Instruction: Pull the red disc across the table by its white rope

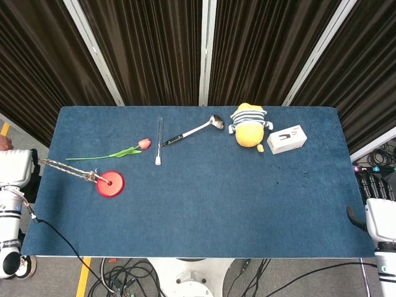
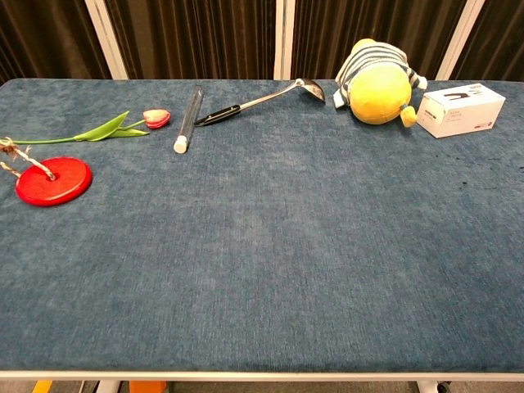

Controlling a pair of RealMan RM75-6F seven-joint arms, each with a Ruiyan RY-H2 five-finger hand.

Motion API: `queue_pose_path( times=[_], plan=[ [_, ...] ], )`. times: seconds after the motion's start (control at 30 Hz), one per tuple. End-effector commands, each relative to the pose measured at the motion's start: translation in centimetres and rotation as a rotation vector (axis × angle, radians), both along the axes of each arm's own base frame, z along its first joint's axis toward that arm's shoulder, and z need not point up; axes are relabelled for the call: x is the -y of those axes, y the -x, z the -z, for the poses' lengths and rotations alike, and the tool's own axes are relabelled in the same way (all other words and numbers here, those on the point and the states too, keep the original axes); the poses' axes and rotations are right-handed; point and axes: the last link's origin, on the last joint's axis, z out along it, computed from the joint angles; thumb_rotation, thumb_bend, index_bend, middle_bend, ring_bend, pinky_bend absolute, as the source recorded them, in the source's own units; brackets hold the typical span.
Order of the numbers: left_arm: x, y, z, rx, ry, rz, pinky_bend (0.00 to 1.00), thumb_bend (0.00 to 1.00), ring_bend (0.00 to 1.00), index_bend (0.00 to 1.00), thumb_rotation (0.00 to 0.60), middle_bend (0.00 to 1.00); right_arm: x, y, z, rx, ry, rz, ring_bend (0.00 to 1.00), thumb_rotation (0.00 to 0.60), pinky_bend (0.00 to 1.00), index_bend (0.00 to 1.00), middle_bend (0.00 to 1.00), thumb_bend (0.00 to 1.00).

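The red disc (image 1: pixel 110 184) lies flat near the table's left edge; the chest view shows the disc (image 2: pixel 54 181) at far left. Its white rope (image 1: pixel 65 167) runs taut from the disc's centre leftward, past the table edge, into my left hand (image 1: pixel 13 167), which holds it just off the table. In the chest view only a short piece of rope (image 2: pixel 18 160) shows and the left hand is out of frame. My right hand (image 1: pixel 378 209) hangs off the table's right front corner, holding nothing, with its fingers apart.
A tulip (image 1: pixel 111 152) lies just behind the disc. Further back are a clear tube (image 1: pixel 159 141), a ladle (image 1: pixel 193 130), a yellow plush toy (image 1: pixel 249 129) and a white box (image 1: pixel 287 138). The blue table (image 1: pixel 247 204) stretches right of the disc.
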Motion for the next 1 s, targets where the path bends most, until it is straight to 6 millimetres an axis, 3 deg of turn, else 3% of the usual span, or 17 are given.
queue_pose_path(
  times=[0.03,0.13,0.37,0.6,0.67,0.7,0.73,0.77,0.8,0.87,1.0],
  plan=[
    [-0.6,-0.3,-0.2,-0.003,-0.078,-0.002,0.83,0.37,0.71,0.78,0.6,0.93,0.0,0.0,0.1,0.0,-0.002,0.0,0.0,0.6,0.0,0.0,0.0,0.27],
    [-0.5,-0.8,0.5,0.051,-0.053,0.021,0.83,0.37,0.71,0.78,0.6,0.93,0.0,0.0,0.1,0.0,-0.002,0.002,0.0,0.6,0.0,0.0,0.0,0.27],
    [0.2,-5.0,3.2,0.285,0.041,0.364,0.83,0.37,0.71,0.78,0.6,0.93,0.1,-0.1,0.2,0.0,-0.007,-0.003,0.0,0.6,0.0,0.0,0.0,0.27],
    [-1.0,-8.5,8.0,0.301,0.19,0.479,0.83,0.36,0.71,0.78,0.6,0.92,0.3,-0.3,0.2,0.004,-0.006,-0.006,0.0,0.6,0.0,0.0,0.0,0.27],
    [-1.1,-9.0,9.5,0.343,0.248,0.457,0.79,0.34,0.66,0.76,0.6,0.89,0.3,-0.3,0.2,0.005,-0.005,-0.003,0.0,0.6,0.0,0.0,0.0,0.27],
    [-1.0,-8.6,10.5,0.337,0.337,0.39,0.69,0.26,0.53,0.62,0.6,0.76,0.3,-0.3,0.2,0.006,-0.005,0.0,0.0,0.6,0.0,0.0,0.0,0.27],
    [-0.8,-8.1,11.1,0.302,0.415,0.324,0.55,0.17,0.35,0.43,0.6,0.55,0.3,-0.3,0.1,0.006,-0.005,0.001,0.0,0.6,0.0,0.0,0.0,0.27],
    [-0.9,-7.9,11.3,0.273,0.481,0.268,0.44,0.1,0.23,0.29,0.6,0.39,0.3,-0.2,0.1,0.005,-0.005,0.002,0.0,0.6,0.0,0.0,0.0,0.27],
    [-1.2,-7.8,11.4,0.254,0.519,0.213,0.28,0.03,0.07,0.11,0.6,0.15,0.2,-0.2,0.1,0.005,-0.004,0.002,0.0,0.6,0.0,0.0,0.0,0.27],
    [-1.4,-8.0,11.5,0.243,0.516,0.189,0.18,0.0,0.0,0.05,0.6,0.01,0.2,-0.2,0.0,0.004,0.0,0.001,0.0,0.6,0.0,0.0,0.0,0.27],
    [-1.5,-8.5,10.9,0.264,0.482,0.185,0.15,0.0,0.0,0.05,0.6,0.0,0.2,0.0,-0.1,0.005,0.003,0.01,0.0,0.6,0.0,0.0,0.0,0.27]
  ],
)
